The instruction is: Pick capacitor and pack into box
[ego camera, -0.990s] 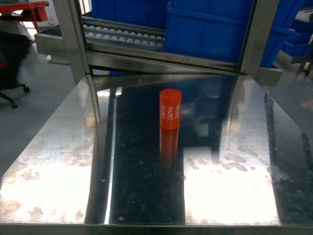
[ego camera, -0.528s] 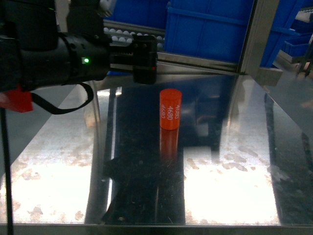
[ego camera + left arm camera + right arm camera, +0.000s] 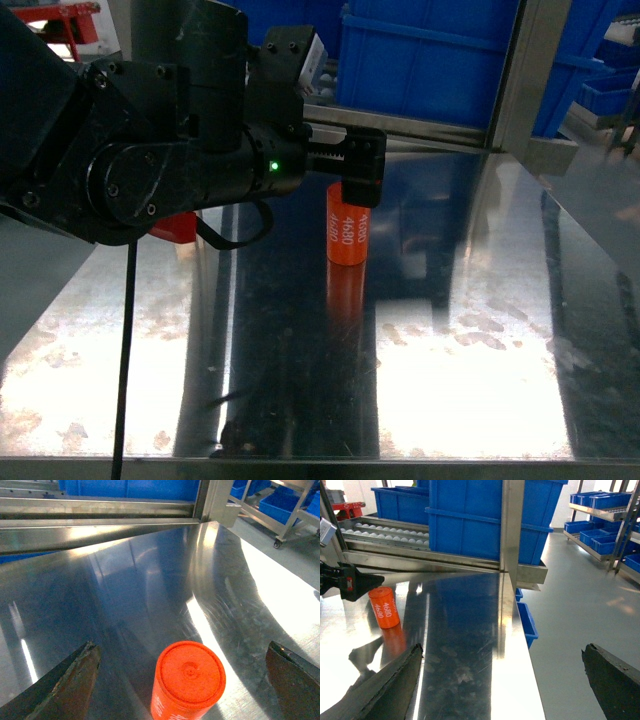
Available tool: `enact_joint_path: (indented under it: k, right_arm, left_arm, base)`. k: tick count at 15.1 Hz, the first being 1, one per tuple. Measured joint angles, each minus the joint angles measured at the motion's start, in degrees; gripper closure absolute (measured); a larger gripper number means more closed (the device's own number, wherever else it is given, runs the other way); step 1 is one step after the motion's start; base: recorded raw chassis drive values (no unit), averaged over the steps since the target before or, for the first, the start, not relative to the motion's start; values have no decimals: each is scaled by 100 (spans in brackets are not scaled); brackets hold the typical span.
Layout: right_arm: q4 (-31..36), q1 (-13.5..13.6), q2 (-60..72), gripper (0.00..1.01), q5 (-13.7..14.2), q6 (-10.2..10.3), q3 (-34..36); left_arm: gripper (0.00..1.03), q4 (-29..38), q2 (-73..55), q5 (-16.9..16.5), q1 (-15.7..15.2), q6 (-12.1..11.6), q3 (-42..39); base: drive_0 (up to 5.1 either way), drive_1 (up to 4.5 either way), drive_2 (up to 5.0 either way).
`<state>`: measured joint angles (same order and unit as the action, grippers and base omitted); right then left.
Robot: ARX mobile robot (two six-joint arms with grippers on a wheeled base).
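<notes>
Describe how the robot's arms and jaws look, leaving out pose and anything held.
The left arm is matte black, bulky and round-jointed, with a lit green indicator light, a red-orange part beneath and a black cable hanging down. Both wrist views show dark, scuffed, tapered jaws.

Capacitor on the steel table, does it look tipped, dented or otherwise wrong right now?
Nothing stands out. The capacitor stands upright on the steel table, its round top intact, white printing legible. The left pincer is open with its fingers still short of the capacitor, neither touching it.
</notes>
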<state>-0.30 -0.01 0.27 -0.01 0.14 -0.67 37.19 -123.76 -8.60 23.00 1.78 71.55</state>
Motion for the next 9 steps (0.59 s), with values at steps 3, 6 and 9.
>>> enact_joint_path:
  k: [3, 6, 9]
  right_arm:
    - [0, 0, 0, 3, 0, 0, 0]
    - [0, 0, 0, 3, 0, 0, 0]
    - [0, 0, 0, 3, 0, 0, 0]
  left_arm:
    - [5, -76, -417, 46, 87, -74, 271]
    - [5, -114, -907, 201, 136, -164, 463]
    - [5, -79, -1176, 297, 155, -216, 697]
  base:
    - [0, 0, 0]
    - [0, 0, 0]
    - [0, 0, 0]
